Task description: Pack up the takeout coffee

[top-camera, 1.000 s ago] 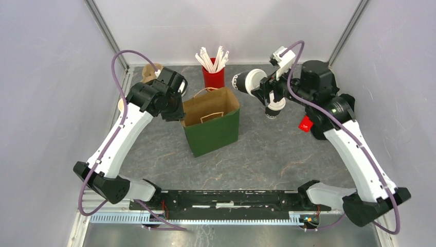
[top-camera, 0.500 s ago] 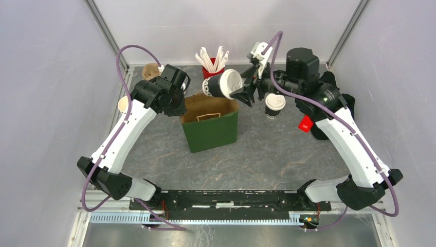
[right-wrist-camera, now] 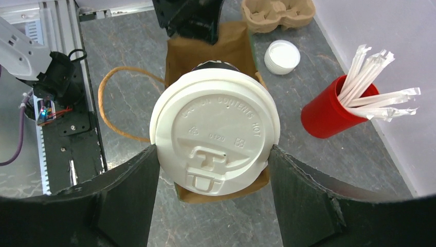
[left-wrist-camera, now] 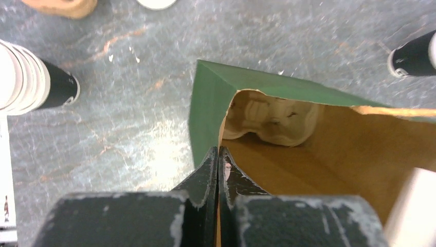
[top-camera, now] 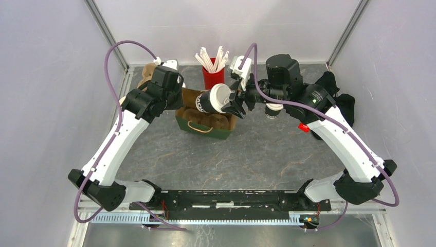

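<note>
Black cup (top-camera: 211, 99) in right tool (right-wrist-camera: 215, 170) | left tool (left-wrist-camera: 218, 159) pinches green bag (left-wrist-camera: 205, 108)

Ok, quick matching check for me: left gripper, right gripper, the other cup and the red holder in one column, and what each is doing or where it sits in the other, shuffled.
Column one
1. left gripper
2. right gripper
3. other cup
4. red holder

Column two
a. on the table, right of the bag
b. full of wrapped straws
c. shut on the bag's rim
d. gripping a lidded cup at the bag's mouth

Pairs: 1-c, 2-d, 3-a, 4-b.
</note>
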